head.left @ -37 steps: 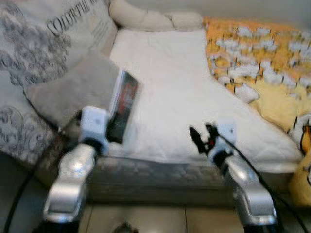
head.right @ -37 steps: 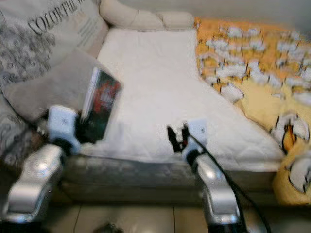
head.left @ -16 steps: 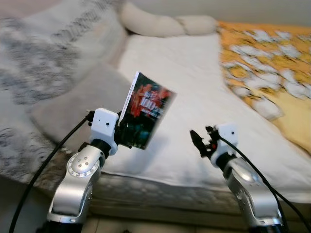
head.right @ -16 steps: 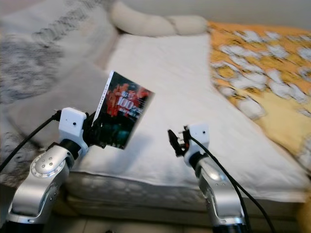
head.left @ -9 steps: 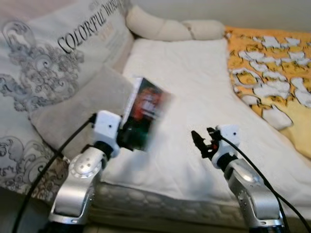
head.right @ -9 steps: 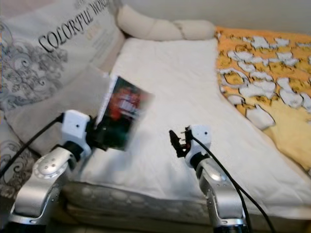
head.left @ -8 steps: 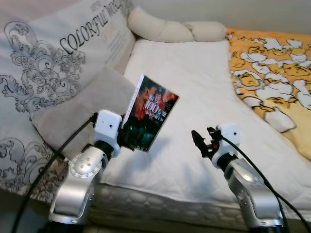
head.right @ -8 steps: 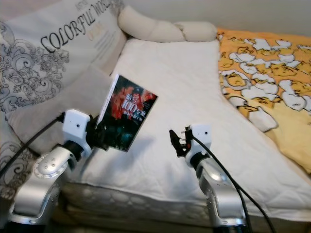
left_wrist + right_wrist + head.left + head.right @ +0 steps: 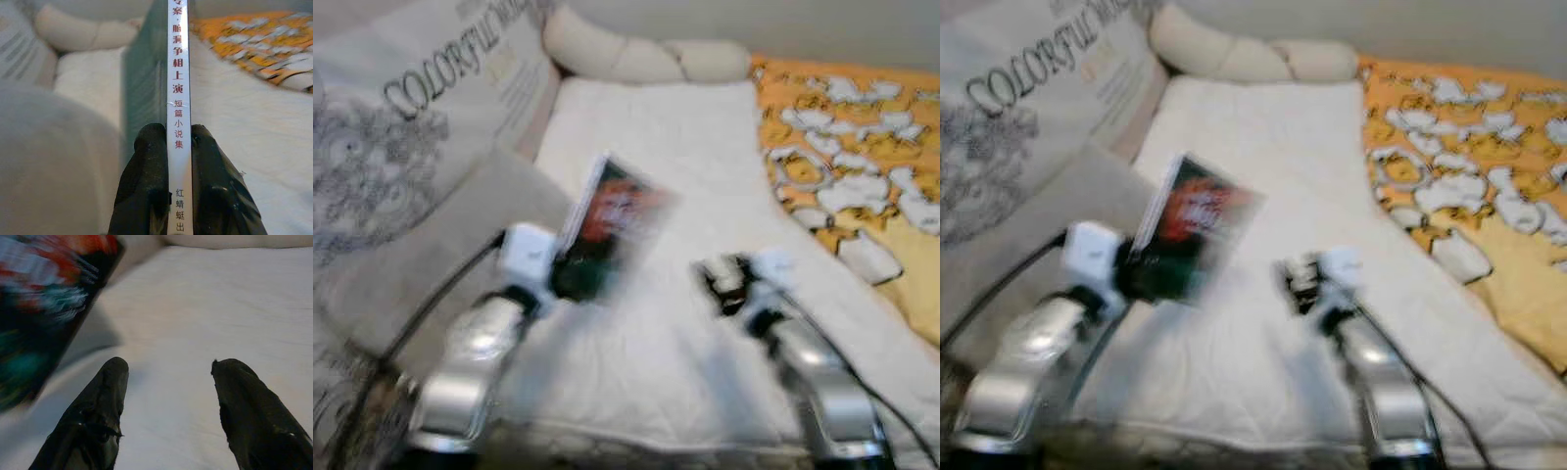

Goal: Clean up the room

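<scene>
Currently both head views are motion-blurred. Left claw [image 9: 168, 142]: the two black fingers [image 9: 146, 181] are clamped on the lower end of a thin paperback book with a dark cover and red-orange artwork [image 9: 607, 230], one finger on each face, the white spine with Chinese characters running between them. Book is held clear of the bed, tilted, cover facing toward the right claw.

Right claw [image 9: 168, 369]: fingers apart, nothing between them, hovering well above the white quilted mattress pad [image 9: 675, 166]. Book cover lies beside this claw, on the side of the left claw, apart from it, no contact.

Beneath both claws: white quilted mattress pad spread along the bed. Outboard of the left claw: plain beige cushion [image 9: 431, 245], near the silver left arm; beyond it, a large pale pillow printed with grey scrollwork and the lettering "COLORFUL" [image 9: 401, 108]. Ahead of the claws, at the far end of the pad: cream bolster-shaped cushion [image 9: 636, 59]. Outboard of the right claw: orange-yellow blanket with a white duck pattern [image 9: 852, 166], lying alongside the pad, well apart from that claw.
</scene>
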You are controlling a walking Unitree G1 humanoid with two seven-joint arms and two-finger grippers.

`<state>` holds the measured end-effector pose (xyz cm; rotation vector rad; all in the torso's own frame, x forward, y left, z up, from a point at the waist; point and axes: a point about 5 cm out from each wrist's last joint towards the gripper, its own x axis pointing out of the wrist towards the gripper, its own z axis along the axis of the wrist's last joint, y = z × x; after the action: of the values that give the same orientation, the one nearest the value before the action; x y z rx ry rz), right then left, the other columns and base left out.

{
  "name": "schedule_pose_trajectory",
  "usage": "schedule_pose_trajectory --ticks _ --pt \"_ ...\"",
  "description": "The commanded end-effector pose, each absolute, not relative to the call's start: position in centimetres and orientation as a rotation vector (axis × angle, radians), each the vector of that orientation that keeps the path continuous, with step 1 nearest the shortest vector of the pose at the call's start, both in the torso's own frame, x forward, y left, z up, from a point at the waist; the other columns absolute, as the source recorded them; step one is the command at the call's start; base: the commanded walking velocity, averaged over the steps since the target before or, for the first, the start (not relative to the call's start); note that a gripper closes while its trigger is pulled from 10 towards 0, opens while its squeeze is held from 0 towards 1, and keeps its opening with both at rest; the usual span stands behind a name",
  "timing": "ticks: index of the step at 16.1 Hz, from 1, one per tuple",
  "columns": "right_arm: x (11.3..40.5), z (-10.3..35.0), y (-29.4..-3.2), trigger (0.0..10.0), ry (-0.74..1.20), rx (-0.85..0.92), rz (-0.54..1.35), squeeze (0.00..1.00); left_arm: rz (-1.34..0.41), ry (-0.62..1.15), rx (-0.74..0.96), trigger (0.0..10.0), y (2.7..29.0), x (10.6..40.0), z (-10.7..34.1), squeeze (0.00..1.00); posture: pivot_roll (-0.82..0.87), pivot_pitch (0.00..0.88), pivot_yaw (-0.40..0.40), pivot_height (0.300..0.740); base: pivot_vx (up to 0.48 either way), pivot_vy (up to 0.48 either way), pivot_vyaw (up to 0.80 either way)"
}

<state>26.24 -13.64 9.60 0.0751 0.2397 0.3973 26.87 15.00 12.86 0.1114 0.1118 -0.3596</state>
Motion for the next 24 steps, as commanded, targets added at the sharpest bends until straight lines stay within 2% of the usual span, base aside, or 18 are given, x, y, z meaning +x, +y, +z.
schedule_pose_trajectory --ticks 1,6,10,17,18,21,24 --pt "26.3 9.8 -14.8 10.0 0.253 0.058 0.386 0.0 -0.404 0.067 0.087 10.0 14.3 27.1 14.0 0.0 -0.02 0.0 0.016 0.74 0.0 0.0 0.0" --pt "25.5 10.7 -16.9 10.0 0.348 -0.001 0.596 0.0 -0.482 0.244 -0.062 10.0 13.8 30.0 13.1 0.0 -0.03 0.0 0.02 0.74 0.0 0.0 0.0" --pt "24.6 11.4 -17.3 10.0 0.375 -0.049 0.738 0.0 -0.511 0.332 -0.168 10.0 13.1 31.9 12.4 0.0 -0.04 0.0 0.027 0.74 0.0 0.0 0.0" --pt "23.7 11.8 -17.4 10.0 0.401 -0.041 0.809 0.0 -0.442 0.47 -0.376 10.0 12.5 34.2 10.8 0.0 -0.06 0.0 0.036 0.74 0.0 0.0 0.0" --pt "23.4 11.8 -17.3 10.0 0.412 -0.033 0.835 0.0 -0.402 0.527 -0.486 10.0 12.7 34.4 9.9 0.0 -0.06 0.0 0.034 0.74 0.0 0.0 0.0" --pt "22.5 11.9 -17.1 10.0 0.459 -0.024 0.918 0.0 -0.37 0.619 -0.655 10.0 12.9 34.4 8.2 0.0 -0.07 0.0 0.025 0.74 0.0 0.0 0.0" --pt "22.2 11.9 -17.2 10.0 0.499 -0.037 0.946 0.0 -0.397 0.685 -0.574 10.0 12.8 34.0 6.5 0.0 -0.08 0.0 0.01 0.74 0.0 0.0 0.0"
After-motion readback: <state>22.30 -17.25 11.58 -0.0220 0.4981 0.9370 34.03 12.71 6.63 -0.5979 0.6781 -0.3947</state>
